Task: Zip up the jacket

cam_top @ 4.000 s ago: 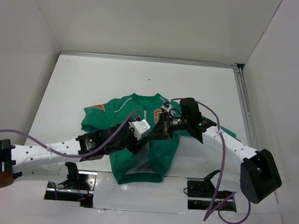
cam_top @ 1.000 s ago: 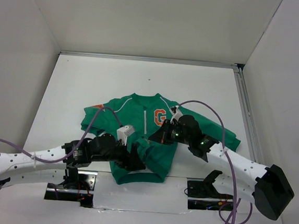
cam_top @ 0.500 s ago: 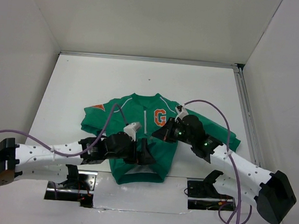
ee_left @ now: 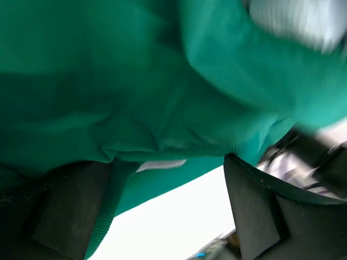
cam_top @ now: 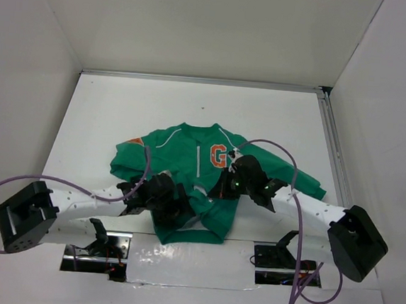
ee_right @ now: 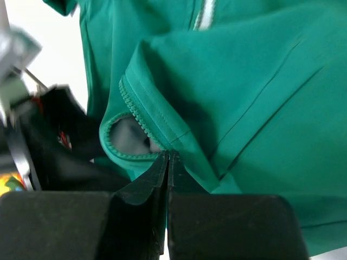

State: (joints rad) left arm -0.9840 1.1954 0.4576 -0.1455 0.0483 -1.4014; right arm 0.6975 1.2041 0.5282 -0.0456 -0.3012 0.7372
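Green jacket (cam_top: 181, 157) — right end effector (ee_right: 167, 156) pinching its zipper edge

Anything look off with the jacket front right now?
Yes. The jacket is bunched at its lower front; the zipper edge curls over, baring grey lining, where the right gripper pinches it.

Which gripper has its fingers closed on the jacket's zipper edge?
The right gripper: its fingers pinch the jacket at the zipper teeth. The left gripper has fingers wide apart by the hem.
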